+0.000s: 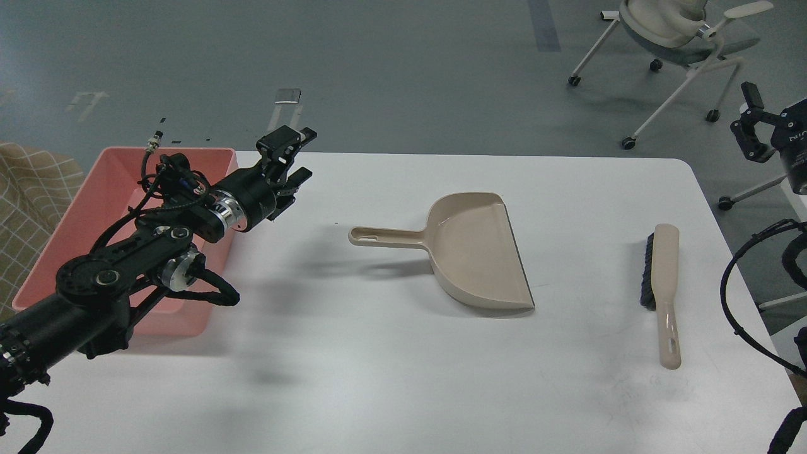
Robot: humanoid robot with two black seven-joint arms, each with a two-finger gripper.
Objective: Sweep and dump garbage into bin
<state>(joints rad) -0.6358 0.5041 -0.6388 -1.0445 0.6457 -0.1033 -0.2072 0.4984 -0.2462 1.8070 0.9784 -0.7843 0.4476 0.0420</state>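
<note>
The pink bin stands at the table's left edge; my left arm crosses over it and hides much of its inside. No garbage shows: the yellow chunk and the off-white stick are hidden or out of view. My left gripper is open and empty, raised above the table just past the bin's far right corner. The beige dustpan lies empty mid-table with its handle pointing left, apart from the gripper. My right gripper is open and empty, held high off the table's right edge.
A beige brush with black bristles lies on the right of the white table. An office chair stands on the floor behind, at the right. Checked fabric lies left of the bin.
</note>
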